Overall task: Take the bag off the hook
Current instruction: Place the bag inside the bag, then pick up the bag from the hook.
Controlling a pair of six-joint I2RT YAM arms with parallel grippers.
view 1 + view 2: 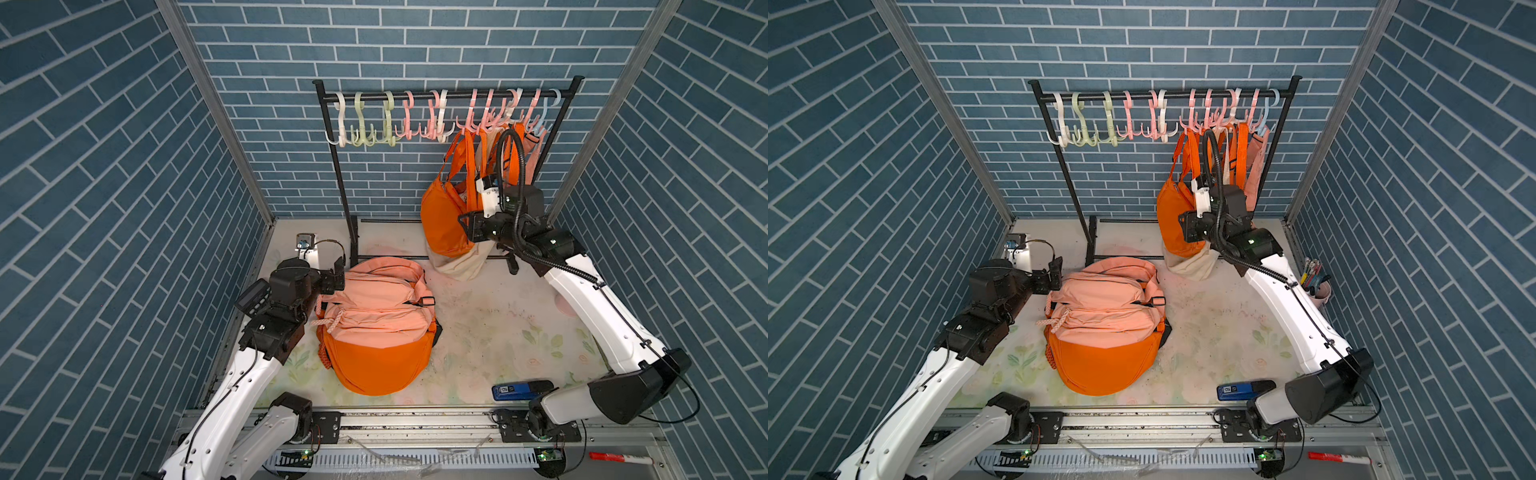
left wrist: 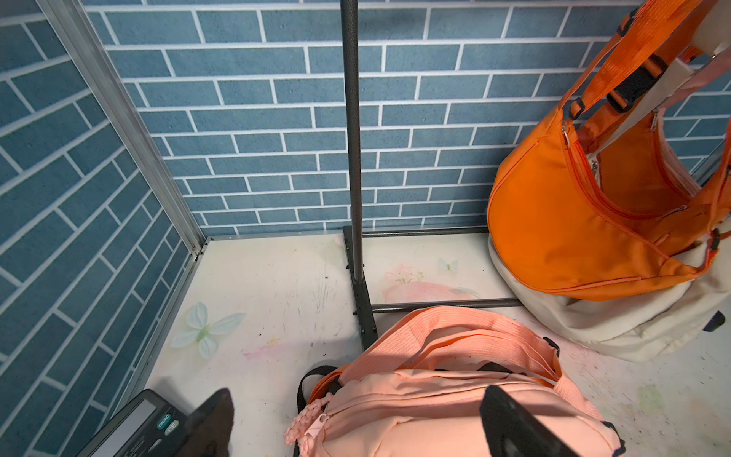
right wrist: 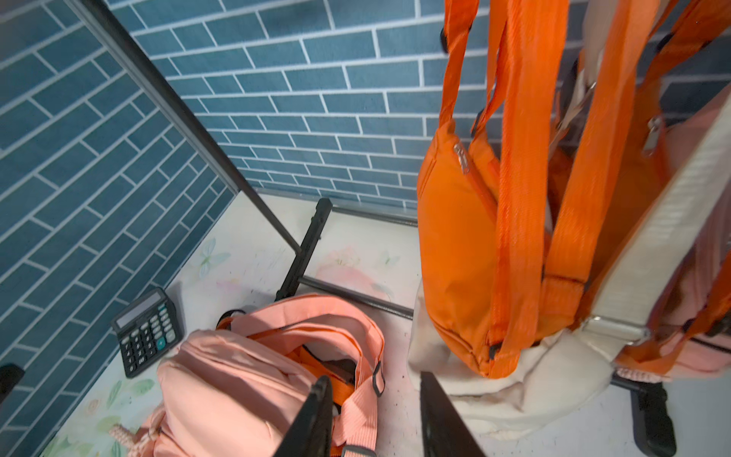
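An orange bag [image 1: 442, 216] hangs by its straps from a pink hook [image 1: 467, 122] at the right end of the black rack's rail [image 1: 415, 96]. A cream bag [image 1: 459, 264] and a pink bag [image 1: 532, 158] hang behind it. My right gripper [image 1: 485, 183] is raised beside the orange straps [image 3: 518, 158]. In the right wrist view it [image 3: 375, 378] is open and empty, with the straps off to one side. A pink-and-orange backpack [image 1: 374, 320] lies on the table. My left gripper [image 1: 337, 274] is open just above its top end [image 2: 435, 403], holding nothing.
The rack's left post and foot [image 1: 353, 245] stand just behind the backpack. A calculator [image 3: 146, 332] lies by the left wall under my left arm. A blue device [image 1: 519, 390] sits at the front right, and a pen cup [image 1: 1316, 286] stands by the right wall.
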